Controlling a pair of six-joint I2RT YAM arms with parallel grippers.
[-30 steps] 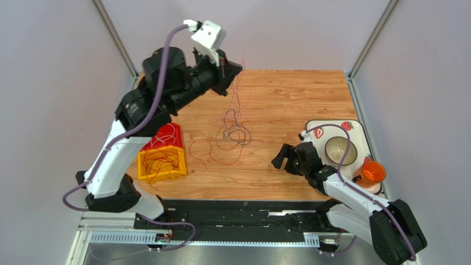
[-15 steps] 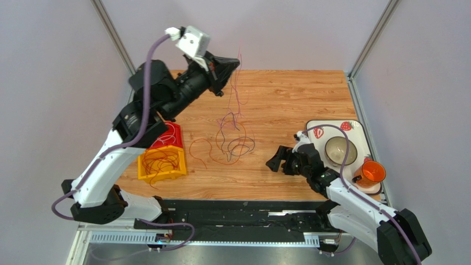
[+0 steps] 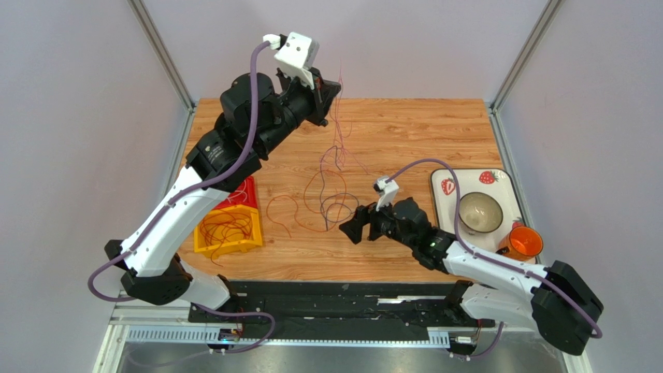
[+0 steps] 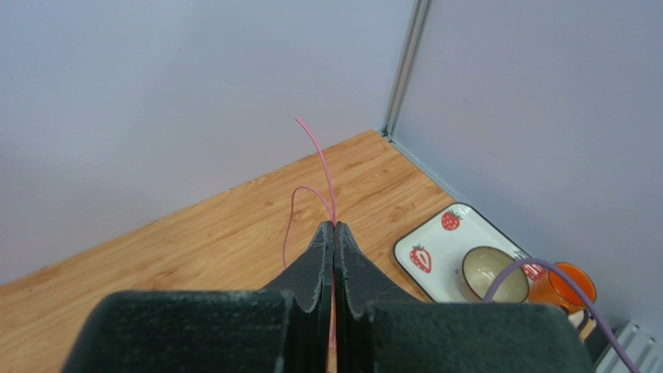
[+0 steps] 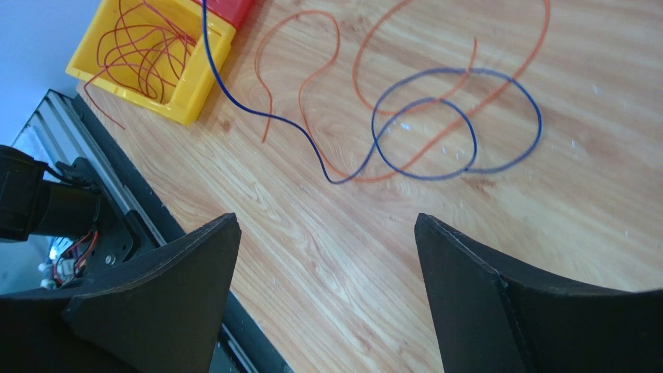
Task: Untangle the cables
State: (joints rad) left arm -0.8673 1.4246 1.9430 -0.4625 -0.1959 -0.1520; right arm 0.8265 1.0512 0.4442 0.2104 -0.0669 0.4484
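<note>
The right jaws, nearest to the bases, stand wide open and hold nothing. They hover low over the desk [image 3: 412, 136], just beside the near edge of the cables [image 3: 333, 203]. In the right wrist view an orange loop [image 5: 299, 47] and a dark blue loop [image 5: 537, 124] lie crossed on the wood ahead of the fingers.

I judge that the step in hand is to take one strand from this heap while the other arm holds the bundle up. To do it well, the right jaws should go down until they almost touch the wood, because the wire is very thin. They should close on one colour only, at a place where it crosses nothing, and then draw it slowly sideways.

To the left, the yellow bin [image 3: 233, 249] holds more orange wires, with a red bin [image 3: 237, 190] behind it. To the right, well apart, a strawberry tray [image 3: 467, 180] carries a bowl [image 3: 479, 211], with an orange cup [image 3: 525, 242] at its near corner.

Farther back, the left jaws are pressed shut on a pink strand [image 4: 317, 159], high above the far edge of the desk. Thin strands hang from there down to the heap, so a fast pull may catch them.
</note>
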